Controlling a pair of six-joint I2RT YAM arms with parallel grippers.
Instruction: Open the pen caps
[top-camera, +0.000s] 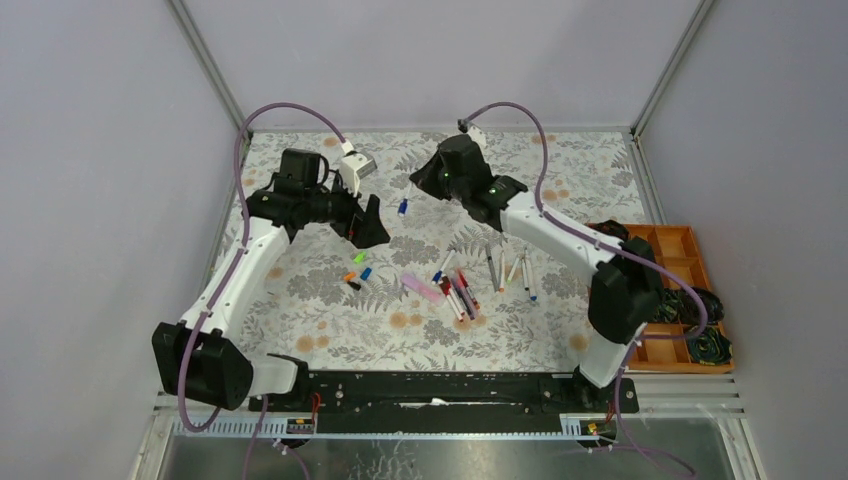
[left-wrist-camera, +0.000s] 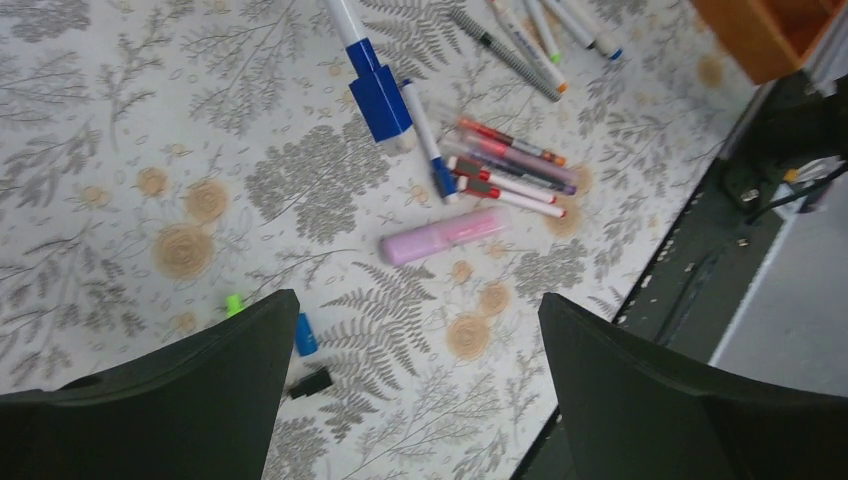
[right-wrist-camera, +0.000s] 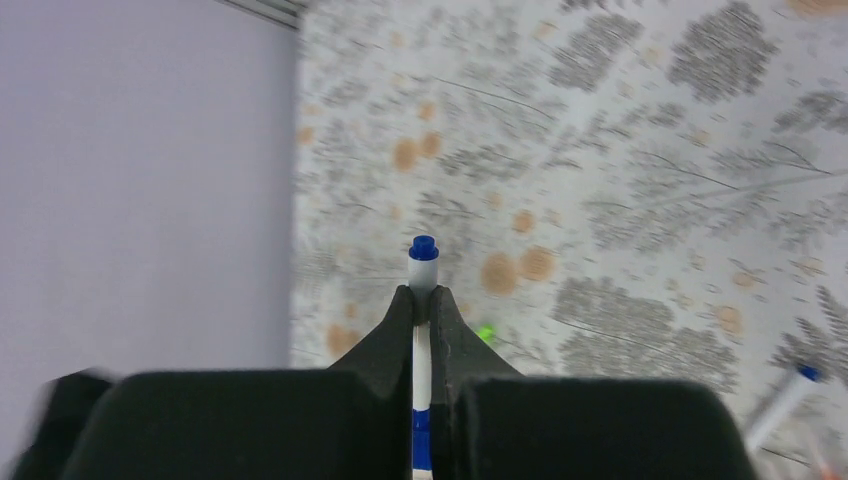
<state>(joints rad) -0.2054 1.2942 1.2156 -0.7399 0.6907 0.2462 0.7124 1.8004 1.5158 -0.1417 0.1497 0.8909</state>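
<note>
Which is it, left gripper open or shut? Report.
Open. The left gripper has its fingers wide apart, nothing between them.

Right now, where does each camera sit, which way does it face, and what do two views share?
Top external: above and behind the robot, looking down on the fern-patterned table; left arm and right arm show.
Left wrist: on the left arm, facing down at the table; open left gripper at bottom.
Right wrist: looks along the right gripper, shut on a thin white blue-ended pen, toward the pale wall.
Shared: top and left wrist both show the fat pink plastic marker.
</note>
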